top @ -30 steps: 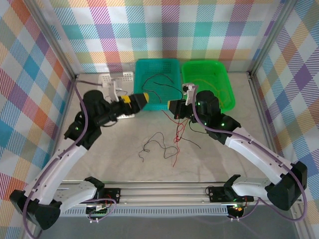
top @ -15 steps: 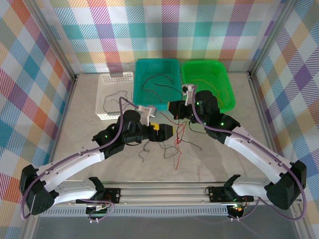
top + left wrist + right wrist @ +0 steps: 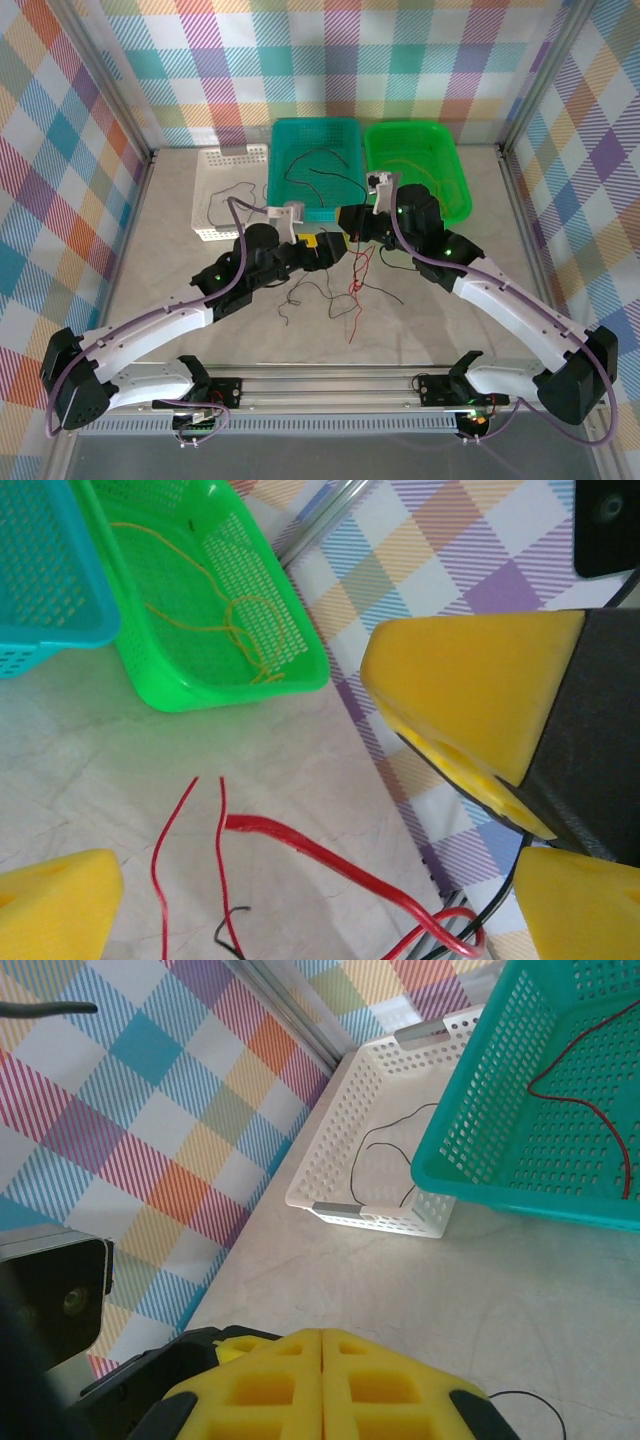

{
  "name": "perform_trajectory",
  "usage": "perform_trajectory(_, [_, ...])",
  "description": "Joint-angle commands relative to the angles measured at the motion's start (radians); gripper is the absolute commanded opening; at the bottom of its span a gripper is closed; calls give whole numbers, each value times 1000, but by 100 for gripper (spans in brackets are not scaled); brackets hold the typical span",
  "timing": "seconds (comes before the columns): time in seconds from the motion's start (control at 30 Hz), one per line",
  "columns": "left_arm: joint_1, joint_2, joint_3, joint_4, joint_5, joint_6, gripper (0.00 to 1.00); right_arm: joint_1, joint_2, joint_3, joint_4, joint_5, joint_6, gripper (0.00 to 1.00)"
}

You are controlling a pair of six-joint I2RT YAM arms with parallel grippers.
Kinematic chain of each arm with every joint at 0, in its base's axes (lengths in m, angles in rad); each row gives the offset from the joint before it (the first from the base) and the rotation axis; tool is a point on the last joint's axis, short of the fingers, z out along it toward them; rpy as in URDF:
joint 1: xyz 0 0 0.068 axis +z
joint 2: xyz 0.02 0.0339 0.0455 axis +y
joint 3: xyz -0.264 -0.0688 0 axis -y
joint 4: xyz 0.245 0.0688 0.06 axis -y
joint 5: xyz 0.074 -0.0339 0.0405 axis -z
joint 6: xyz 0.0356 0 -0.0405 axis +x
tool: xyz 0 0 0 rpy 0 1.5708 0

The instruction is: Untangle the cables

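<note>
Cables, thin red and black wires (image 3: 335, 290), tangled on pale marbled surface (image 3: 400, 330) between arms; left gripper (image 3: 333, 245) spread wide, empty, poised to take red strands; right gripper (image 3: 322, 1360) closed tight above, likely as anchor, any held strand hidden.

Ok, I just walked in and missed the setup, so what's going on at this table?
Two robot arms are working on a tangle of thin cables. Red cables and dark cables lie crossed on the table. The left gripper hovers by the red ones with its jaws wide open. The right gripper is shut close beside it; whether it pinches a cable is unclear. A dark cable lies in the white basket, a dark-red cable in the teal basket, a yellow cable in the green basket.
</note>
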Motion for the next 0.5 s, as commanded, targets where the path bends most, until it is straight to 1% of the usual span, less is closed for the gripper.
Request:
perform_trajectory(0.0, [-21,2,-5,130,-12,-42,96,4,-29,-17,35,-20,25,0])
perform_trajectory(0.13, [-29,43,11,152,0,-58,84,4,-31,-24,54,-34,42,0])
perform_trajectory(0.17, [-29,53,20,150,-3,-61,76,4,-31,-26,60,-38,47,0])
perform_trajectory(0.2, [-29,61,24,157,0,-60,67,4,-31,-28,64,-42,54,0])
perform_trajectory(0.23, [-30,68,30,161,2,-60,55,4,-32,-30,67,-44,59,0])
perform_trajectory(0.27, [-30,73,37,157,-2,-59,37,4,-34,-34,71,-46,63,0])
perform_trajectory(0.3, [-31,73,39,154,-7,-59,23,5,-37,-35,71,-46,64,0])
perform_trajectory(0.33, [-30,69,39,148,-14,-52,10,4,-41,-37,68,-42,65,0])
perform_trajectory(0.37, [-30,61,44,128,-28,-43,0,5,-48,-40,65,-37,65,0])
perform_trajectory(0.43, [-29,28,43,95,-48,-18,0,4,-64,-47,41,-5,55,0])
perform_trajectory(0.47, [-22,-4,43,71,-61,-2,0,5,-81,-52,8,59,54,0])
